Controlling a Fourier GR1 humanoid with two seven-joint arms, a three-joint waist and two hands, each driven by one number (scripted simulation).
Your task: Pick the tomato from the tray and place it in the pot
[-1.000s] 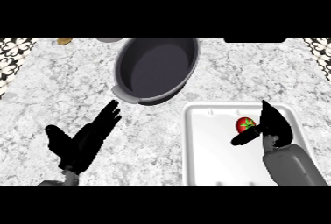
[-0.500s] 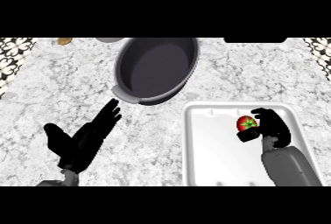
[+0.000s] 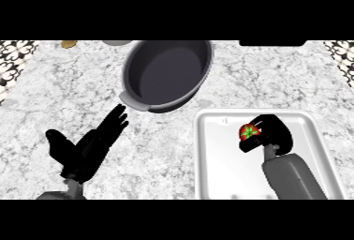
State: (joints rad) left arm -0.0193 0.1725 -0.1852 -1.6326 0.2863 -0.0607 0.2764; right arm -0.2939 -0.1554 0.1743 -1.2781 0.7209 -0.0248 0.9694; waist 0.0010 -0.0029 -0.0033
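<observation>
The counter [image 3: 62,93] is a white marbled surface spanning the view.

The pot [image 3: 168,72] is a dark, deep vessel at the far centre. Its mouth faces up and nothing shows inside it, so it is ready to receive the load. A handle lug projects from its near-left rim.

The tray [image 3: 214,161] is a white, shallow, rimmed pan at the near right, set well apart from the pot's body but close to its near rim. Its raised edge keeps round items from rolling off.

The left hand [image 3: 86,147] shows at the near left, fingers straight and spread, pointing toward the pot. It holds nothing and rests clear of the transfer path.

The right hand [image 3: 268,133] is over the far half of the tray. Its fingers are curled round the tomato [image 3: 249,132] from the right side, leaving the red skin and green stem visible on the left.

The tomato is inside the tray's outline. Whether it is lifted off the tray floor cannot be determined. Judged step: grasp made, lift and carry to the pot pending.
</observation>
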